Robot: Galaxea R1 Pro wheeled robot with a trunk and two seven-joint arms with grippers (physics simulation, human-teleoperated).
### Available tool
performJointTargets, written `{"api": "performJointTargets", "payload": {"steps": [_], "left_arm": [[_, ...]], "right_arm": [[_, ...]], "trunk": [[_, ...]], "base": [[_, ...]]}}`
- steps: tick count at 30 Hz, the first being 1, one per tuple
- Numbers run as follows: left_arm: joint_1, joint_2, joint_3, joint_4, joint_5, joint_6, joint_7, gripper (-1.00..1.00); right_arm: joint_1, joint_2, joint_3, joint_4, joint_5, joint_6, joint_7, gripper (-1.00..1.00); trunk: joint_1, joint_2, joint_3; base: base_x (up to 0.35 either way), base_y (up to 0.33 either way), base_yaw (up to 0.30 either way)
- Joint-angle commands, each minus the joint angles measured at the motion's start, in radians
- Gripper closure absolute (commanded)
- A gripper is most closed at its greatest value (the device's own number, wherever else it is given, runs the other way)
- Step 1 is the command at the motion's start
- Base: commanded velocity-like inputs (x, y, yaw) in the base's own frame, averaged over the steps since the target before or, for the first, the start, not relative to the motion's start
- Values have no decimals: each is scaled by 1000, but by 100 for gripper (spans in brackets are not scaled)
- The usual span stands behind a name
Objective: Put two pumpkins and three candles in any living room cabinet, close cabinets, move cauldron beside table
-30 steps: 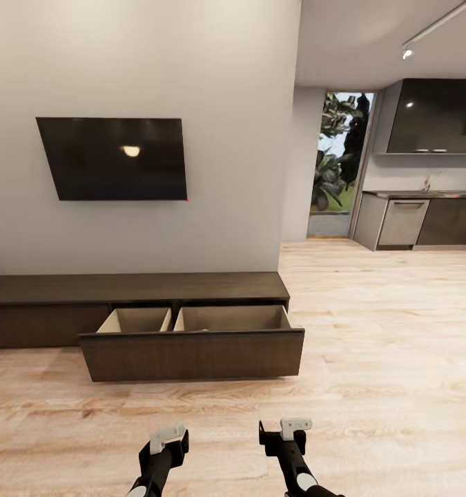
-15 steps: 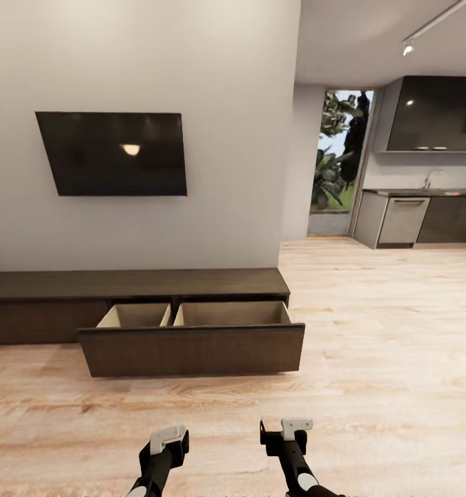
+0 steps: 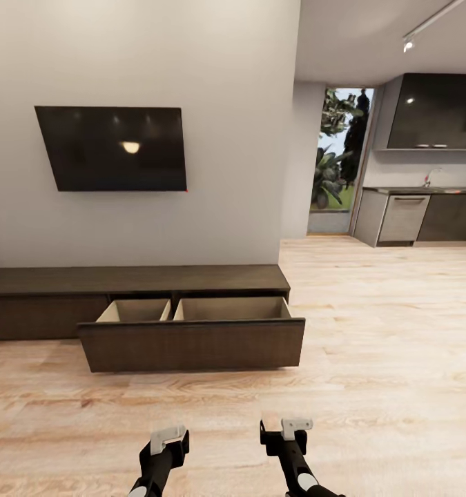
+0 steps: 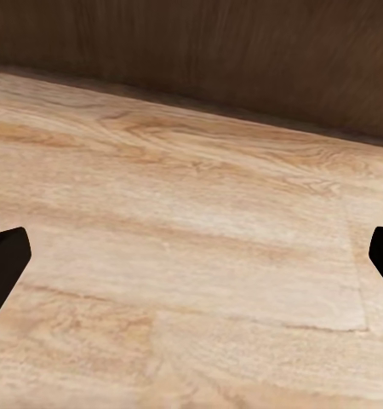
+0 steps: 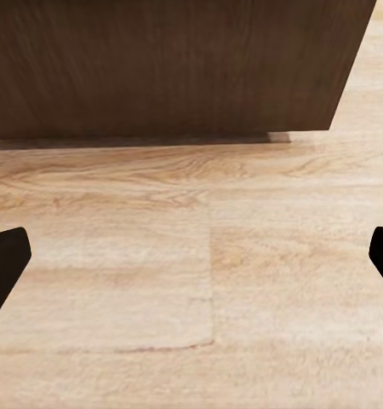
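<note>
The long, low dark-brown cabinet (image 3: 136, 279) stands against the grey wall. Its wide drawer (image 3: 191, 344) is pulled out, and the two pale compartments (image 3: 229, 308) show only their upper walls, the bottoms hidden behind the drawer front. My left gripper (image 3: 168, 440) and right gripper (image 3: 288, 431) hang low over the wooden floor, a short way in front of the drawer. In the wrist views both are open with nothing between them: left gripper (image 4: 191, 264), right gripper (image 5: 191, 264), the drawer front (image 5: 174, 68) just ahead. The pumpkins, candles, cauldron and table are out of view.
A dark TV (image 3: 112, 148) hangs on the wall above the cabinet. To the right, light wood floor (image 3: 384, 331) runs to a glass door with plants (image 3: 336, 162) and a kitchen counter with dark cupboards (image 3: 426, 214).
The whole head view has shifted a little, with the TV and cabinet now higher in the picture, so the camera moved. The drawer stays pulled out and both grippers hold their pose.
</note>
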Motion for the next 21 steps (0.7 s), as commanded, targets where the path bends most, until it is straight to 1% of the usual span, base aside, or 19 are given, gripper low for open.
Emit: {"api": "performJointTargets", "payload": {"steps": [1, 3, 13, 21], "left_arm": [[-1, 1, -9, -1, 5, -4, 8, -100], [-1, 2, -9, -1, 5, -4, 8, -100], [-1, 1, -9, -1, 6, -4, 8, -100], [2, 3, -9, -1, 0, -5, 8, -100]], "right_arm": [[-1, 0, 9, 0, -5, -3, -7, -100], [-1, 0, 9, 0, -5, -3, -7, -100], [-1, 0, 9, 0, -5, -3, -7, -100], [-1, 0, 9, 0, 2, -6, -5, -100]], "trunk": [[4, -8, -4], [11, -22, -11], [11, -22, -11], [42, -78, -36]], "base": [[0, 0, 0], [0, 0, 0], [0, 0, 0], [0, 0, 0]]}}
